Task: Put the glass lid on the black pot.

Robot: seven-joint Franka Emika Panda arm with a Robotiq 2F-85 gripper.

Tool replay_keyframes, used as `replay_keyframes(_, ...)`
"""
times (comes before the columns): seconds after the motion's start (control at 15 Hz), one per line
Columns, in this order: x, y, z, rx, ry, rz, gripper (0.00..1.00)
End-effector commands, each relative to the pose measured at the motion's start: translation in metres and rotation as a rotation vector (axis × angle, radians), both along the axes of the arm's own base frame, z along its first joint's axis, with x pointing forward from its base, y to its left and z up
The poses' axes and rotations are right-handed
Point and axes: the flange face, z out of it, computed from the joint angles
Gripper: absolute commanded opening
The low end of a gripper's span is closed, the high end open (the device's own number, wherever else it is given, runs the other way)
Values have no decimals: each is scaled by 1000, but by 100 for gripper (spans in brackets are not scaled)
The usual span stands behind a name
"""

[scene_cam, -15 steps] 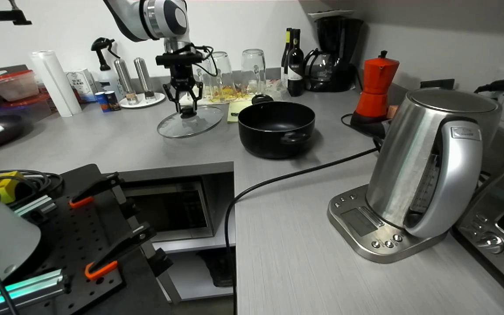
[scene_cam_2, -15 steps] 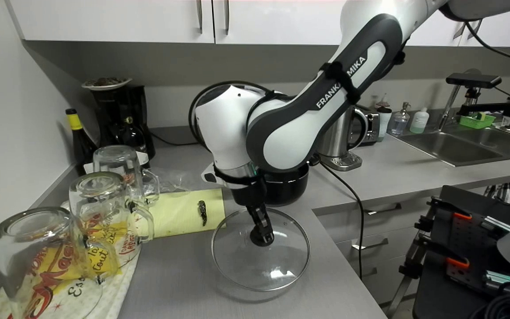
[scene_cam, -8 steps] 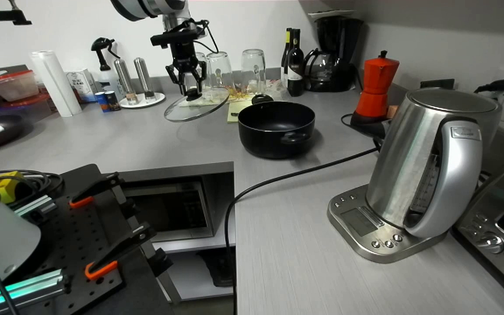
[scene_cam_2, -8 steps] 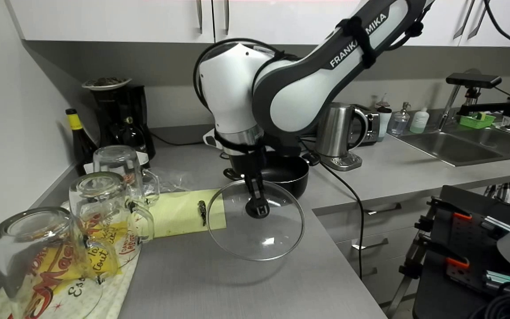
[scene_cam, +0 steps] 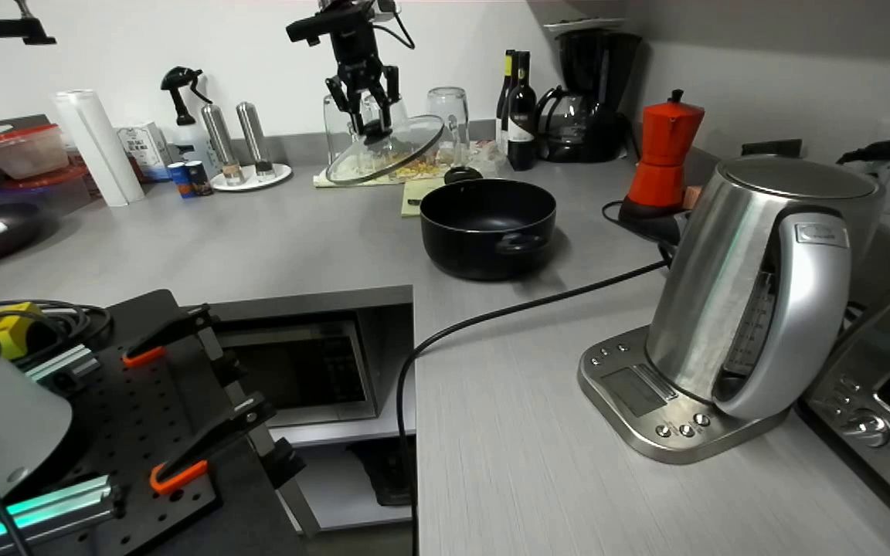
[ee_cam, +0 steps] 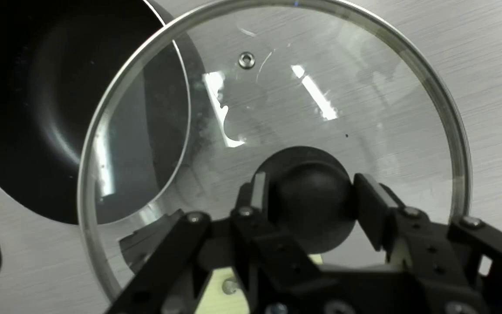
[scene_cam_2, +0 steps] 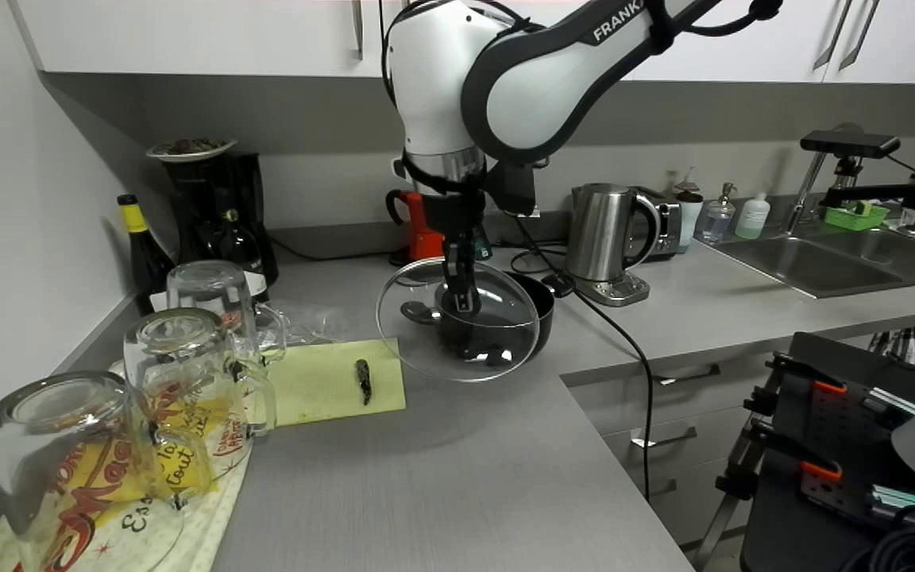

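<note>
Wrist view: our tool (ee_cam: 312, 189) grips the lid (ee_cam: 286, 126) by its knob (ee_cam: 314, 209), the pot (ee_cam: 37, 104) uncovered.
The lid has just risen higher above the surface (scene_cam: 283, 255), so we judge carrying comes next; in an exterior view it hangs tilted, left of the pot, whose dark inside shows no contents.

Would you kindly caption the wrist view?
Black gripper holds round clear glass lid by black knob, round black pot beyond.
</note>
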Motion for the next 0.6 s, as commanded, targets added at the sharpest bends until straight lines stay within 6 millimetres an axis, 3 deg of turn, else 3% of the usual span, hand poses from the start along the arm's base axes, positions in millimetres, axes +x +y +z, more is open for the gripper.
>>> replay_keyframes(0.0, 8, -34, 32, 28, -31, -126, 25)
replay_keyframes(0.53, 40, -131, 55, 116, -28, -378, 25)
